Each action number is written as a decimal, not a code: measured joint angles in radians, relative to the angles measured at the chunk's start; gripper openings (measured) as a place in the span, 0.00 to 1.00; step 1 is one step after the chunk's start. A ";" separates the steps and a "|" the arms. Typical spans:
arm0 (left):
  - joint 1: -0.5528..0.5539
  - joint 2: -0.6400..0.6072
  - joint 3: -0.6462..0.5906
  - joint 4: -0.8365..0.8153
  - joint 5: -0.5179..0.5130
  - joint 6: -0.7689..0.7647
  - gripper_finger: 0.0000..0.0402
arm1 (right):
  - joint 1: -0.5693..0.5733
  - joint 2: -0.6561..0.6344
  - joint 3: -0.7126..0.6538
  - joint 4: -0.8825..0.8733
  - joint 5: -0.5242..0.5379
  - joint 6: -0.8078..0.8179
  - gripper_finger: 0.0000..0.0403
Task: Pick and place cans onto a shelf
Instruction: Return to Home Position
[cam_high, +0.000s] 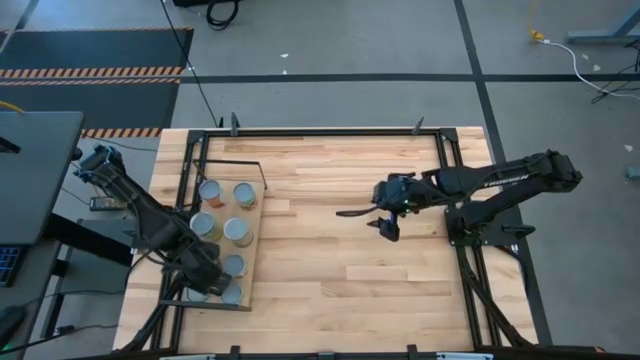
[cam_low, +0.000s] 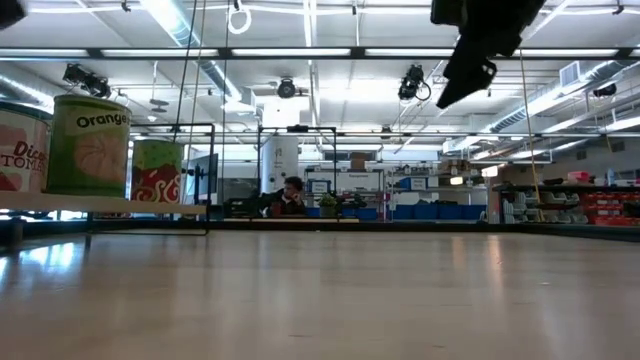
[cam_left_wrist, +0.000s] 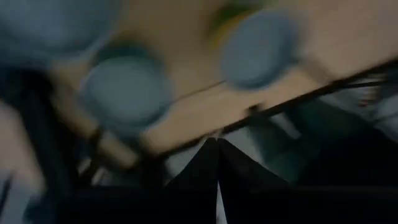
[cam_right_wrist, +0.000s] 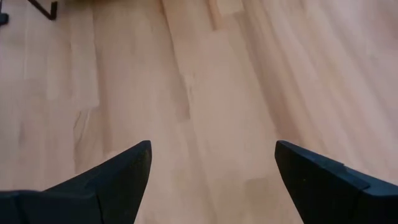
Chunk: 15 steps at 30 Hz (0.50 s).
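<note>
Standing on the shelf (cam_high: 256, 225), the cans (cam_high: 238, 232) cluster near the left gripper (cam_high: 205, 272).

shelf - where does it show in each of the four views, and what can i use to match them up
High view: the shelf lies at the left side of the tabletop.
Low view: far left, seen edge-on, raised above the tabletop.
Left wrist view: close up and blurred, a pale board with a black frame edge.
Right wrist view: just a black end of its frame at the top left corner; the rest is tabletop.
Shared landmark: the cans standing on it.
</note>
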 joint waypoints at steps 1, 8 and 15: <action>0.000 0.000 0.022 0.000 -0.064 0.029 0.02 | -0.002 0.000 0.000 0.018 0.002 -0.043 0.87; 0.017 0.000 0.117 0.144 -0.735 0.365 0.02 | -0.019 -0.009 0.000 0.265 -0.078 -0.163 0.86; 0.128 0.000 0.165 0.467 -0.982 1.058 0.01 | -0.010 -0.064 0.001 0.480 -0.091 -0.245 0.86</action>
